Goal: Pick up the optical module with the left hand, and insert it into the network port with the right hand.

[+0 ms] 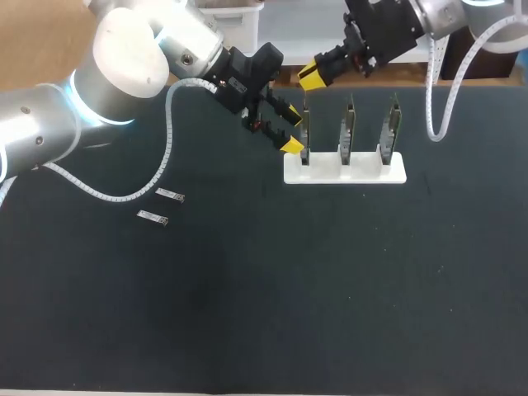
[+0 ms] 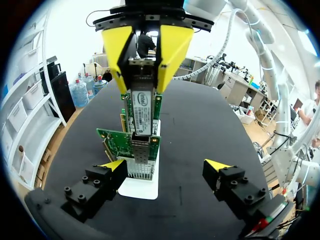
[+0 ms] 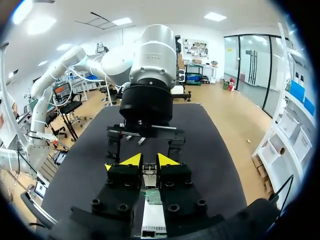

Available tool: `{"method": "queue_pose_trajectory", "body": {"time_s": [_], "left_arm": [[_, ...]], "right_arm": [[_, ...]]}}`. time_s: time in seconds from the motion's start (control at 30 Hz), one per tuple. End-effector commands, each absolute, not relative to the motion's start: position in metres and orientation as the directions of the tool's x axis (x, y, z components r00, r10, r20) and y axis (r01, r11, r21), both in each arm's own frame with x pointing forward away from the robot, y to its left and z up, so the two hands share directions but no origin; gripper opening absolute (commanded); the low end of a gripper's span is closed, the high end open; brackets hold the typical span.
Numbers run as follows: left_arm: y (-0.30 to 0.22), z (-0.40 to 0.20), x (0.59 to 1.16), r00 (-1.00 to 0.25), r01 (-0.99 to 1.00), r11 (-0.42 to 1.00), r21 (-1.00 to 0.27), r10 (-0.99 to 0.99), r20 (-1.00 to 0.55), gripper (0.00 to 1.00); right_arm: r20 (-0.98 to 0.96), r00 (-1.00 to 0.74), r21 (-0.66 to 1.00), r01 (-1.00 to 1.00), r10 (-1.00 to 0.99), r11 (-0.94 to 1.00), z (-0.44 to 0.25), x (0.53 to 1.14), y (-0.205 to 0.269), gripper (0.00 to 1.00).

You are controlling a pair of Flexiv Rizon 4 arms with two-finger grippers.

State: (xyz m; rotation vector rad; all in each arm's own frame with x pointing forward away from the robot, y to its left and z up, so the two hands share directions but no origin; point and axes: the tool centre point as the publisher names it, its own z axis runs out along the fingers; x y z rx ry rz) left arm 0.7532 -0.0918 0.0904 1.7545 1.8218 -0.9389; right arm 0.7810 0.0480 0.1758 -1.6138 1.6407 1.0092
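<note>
The optical module (image 2: 141, 107) is a slim silver stick with a pale label. It's standing upright, with its lower end at the metal network port (image 2: 142, 152) of the green card (image 2: 117, 141) at the rack's (image 1: 363, 169) left end. The right tool (image 3: 150, 161) comes in from above at an angle and is pinching the module's top end. The left tool (image 2: 165, 165) is spread wide and holding nothing, sitting low by that same card. Two spare modules (image 1: 169, 195) lie on the tabletop (image 1: 330, 272), well off to the left.
</note>
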Motion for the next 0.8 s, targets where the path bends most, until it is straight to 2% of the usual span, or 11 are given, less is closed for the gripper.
{"method": "queue_pose_trajectory", "body": {"time_s": [0.03, 0.8], "left_arm": [[-0.0925, 0.0909, 0.7544, -0.1, 0.985, -0.035, -0.171, 0.69, -0.717, 1.0], [-0.0925, 0.0909, 0.7544, -0.1, 0.985, -0.035, -0.171, 0.69, -0.717, 1.0]], "right_arm": [[-0.851, -0.067, 0.096, -0.995, -0.521, -0.029, 0.1739, 0.7797, 0.0481, 0.0], [-0.853, -0.049, 0.078, -0.996, -0.52, -0.033, 0.1775, 0.7771, 0.0501, 0.0]]}}
